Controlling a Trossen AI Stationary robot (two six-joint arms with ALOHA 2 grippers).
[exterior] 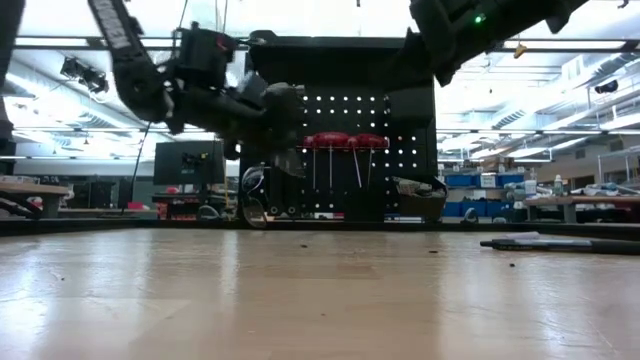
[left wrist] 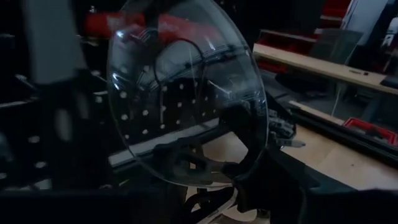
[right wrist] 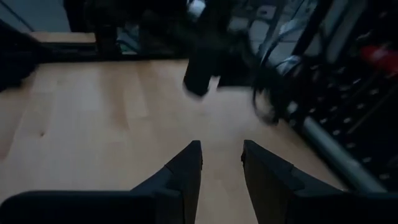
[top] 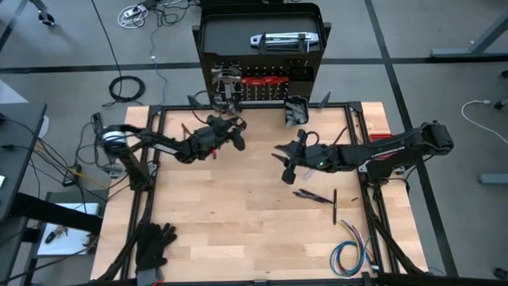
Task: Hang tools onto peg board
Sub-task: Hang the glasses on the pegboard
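On wooden table (top: 238,214): black gloves (top: 153,242), wire bundle (top: 349,256).

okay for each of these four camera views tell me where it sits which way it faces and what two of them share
High view: overhead, looking straight down; both arms, left gripper near the peg board.
Low view: tabletop height, facing the peg board; arms enter from above.
Left wrist: faces clear safety glasses.
Right wrist: over bare table, right gripper open, empty.
Shared: high and low both show the red handles.

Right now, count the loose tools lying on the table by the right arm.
2. A dark tool lies slantwise just in front of the right arm; a slim tool lies beside it, nearer the table's right edge. The arms may hide others.
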